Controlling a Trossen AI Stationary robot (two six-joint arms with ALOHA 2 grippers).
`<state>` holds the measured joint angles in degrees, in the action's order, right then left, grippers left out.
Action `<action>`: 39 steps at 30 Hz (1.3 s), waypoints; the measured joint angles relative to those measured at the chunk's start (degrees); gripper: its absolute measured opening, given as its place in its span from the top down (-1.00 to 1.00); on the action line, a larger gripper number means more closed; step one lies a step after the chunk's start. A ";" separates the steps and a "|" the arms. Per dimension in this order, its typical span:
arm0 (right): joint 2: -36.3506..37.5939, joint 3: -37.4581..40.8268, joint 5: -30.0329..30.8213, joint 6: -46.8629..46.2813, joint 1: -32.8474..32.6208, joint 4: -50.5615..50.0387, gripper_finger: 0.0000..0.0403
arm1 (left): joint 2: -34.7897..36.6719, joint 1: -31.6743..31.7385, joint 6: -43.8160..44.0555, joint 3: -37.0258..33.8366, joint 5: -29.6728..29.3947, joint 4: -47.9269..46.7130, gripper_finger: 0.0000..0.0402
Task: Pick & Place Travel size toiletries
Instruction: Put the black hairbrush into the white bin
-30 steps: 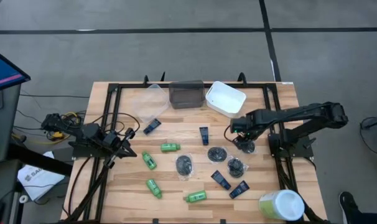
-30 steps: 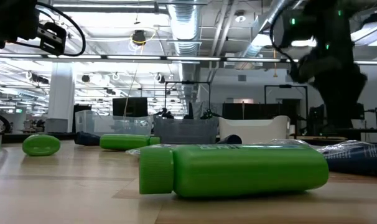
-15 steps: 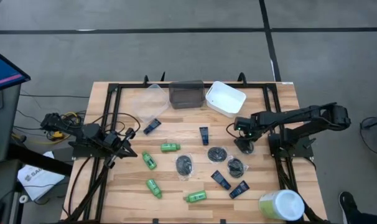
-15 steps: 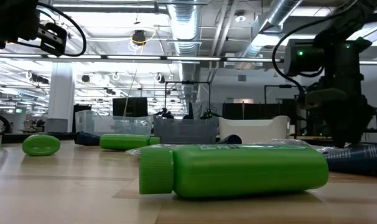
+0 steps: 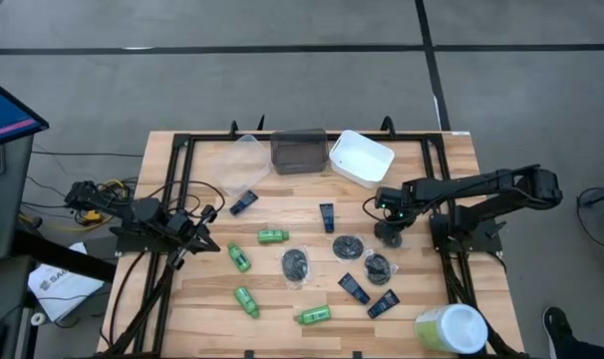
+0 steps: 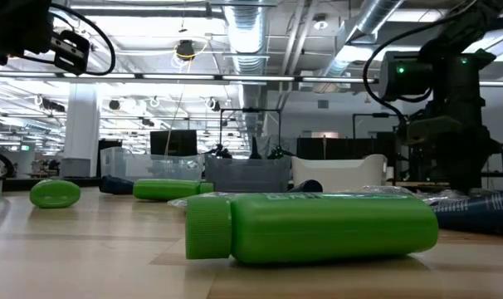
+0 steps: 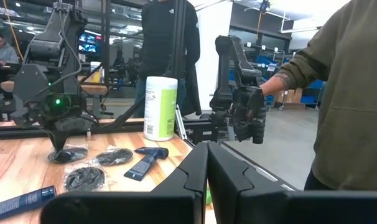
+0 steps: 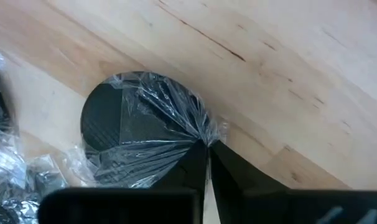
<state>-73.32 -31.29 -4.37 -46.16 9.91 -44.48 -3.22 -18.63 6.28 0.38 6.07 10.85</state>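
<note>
1. Right wrist view showed the right pincer (image 8: 207,155) closed, fingertips pinching the clear wrap of a dark grey round lump (image 8: 139,134) lying on the surface (image 8: 288,56).
2. Left pincer (image 7: 207,165) stayed closed, apart.
3. No writing was legible.

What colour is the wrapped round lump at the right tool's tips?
Dark grey, inside clear crinkled plastic; the round lump shows best in the right wrist view.
</note>
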 joint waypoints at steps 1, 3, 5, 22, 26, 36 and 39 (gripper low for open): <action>-0.11 -0.56 -0.10 -0.21 -0.11 -0.65 0.94 | 0.00 0.00 0.00 0.00 0.00 -0.01 0.99; -0.28 -2.70 -0.29 -0.15 -0.59 -3.09 0.98 | 0.00 0.01 0.00 0.00 0.01 0.01 0.99; -0.22 -6.92 -0.26 0.51 -0.99 -4.59 0.99 | 0.00 0.00 0.00 -0.02 0.02 0.02 0.99; -6.02 -50.75 15.19 18.89 19.12 -11.21 1.00 | 0.00 0.00 0.00 0.00 0.02 0.44 0.99; -12.84 -53.64 15.09 21.28 24.46 -12.64 1.00 | 0.00 0.00 0.00 0.00 0.02 0.46 0.99; -27.58 -53.77 14.96 25.62 29.15 -16.96 1.00 | 0.00 0.01 0.01 0.00 0.01 0.68 0.99; -29.97 -53.77 14.75 25.91 29.27 -16.96 0.98 | 0.00 0.00 0.02 0.00 0.02 0.72 0.99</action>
<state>-103.29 -85.06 10.38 -20.25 39.18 -61.44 -3.22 -18.63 6.30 0.38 6.09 11.57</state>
